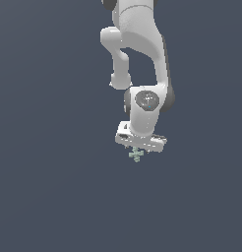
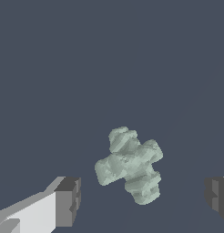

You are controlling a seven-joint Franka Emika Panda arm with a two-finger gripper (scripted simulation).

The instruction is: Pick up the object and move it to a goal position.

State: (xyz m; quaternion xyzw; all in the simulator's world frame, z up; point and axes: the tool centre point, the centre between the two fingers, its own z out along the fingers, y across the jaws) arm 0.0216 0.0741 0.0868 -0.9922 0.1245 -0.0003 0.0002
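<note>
Nearest the wrist camera are my two dark finger pads (image 2: pixel 68 200), one on each side of the frame, standing well apart with bare grey ground between them. My pincer (image 2: pixel 141 200) is spread wide and grips nothing. The object (image 2: pixel 129 164), a pale grey-green knobbly cross with stubby arms, lies on the table (image 2: pixel 50 68) between the two pads and a little beyond their tips, touching neither.

From the exterior view the object (image 1: pixel 136 154) shows as a tiny cross just below my pincer (image 1: pixel 137 146). Whether my fingertips reach down to its level I cannot tell from there. My white arm (image 1: pixel 142 59) rises from the pincer to the frame's top edge.
</note>
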